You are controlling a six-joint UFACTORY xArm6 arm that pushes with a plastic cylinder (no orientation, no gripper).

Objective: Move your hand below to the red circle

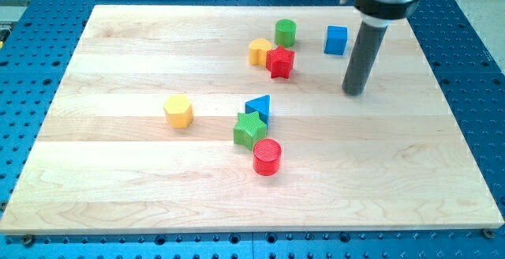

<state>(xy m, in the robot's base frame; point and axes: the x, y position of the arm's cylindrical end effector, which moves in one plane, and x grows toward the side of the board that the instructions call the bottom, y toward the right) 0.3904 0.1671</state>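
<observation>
The red circle (267, 157) is a short red cylinder on the wooden board (118, 180), below the view's centre. It touches the green star (249, 129) just above and left of it. My tip (354, 91) is at the lower end of the dark rod, in the view's upper right. It stands well above and to the right of the red circle, touching no block. The blue cube (336, 40) is just up and left of the rod.
A blue triangle (259, 106) sits above the green star. A yellow hexagon (179, 110) lies to the left. A yellow block (259, 51), a red star (280, 61) and a green cylinder (286, 32) cluster near the top. Blue perforated table surrounds the board.
</observation>
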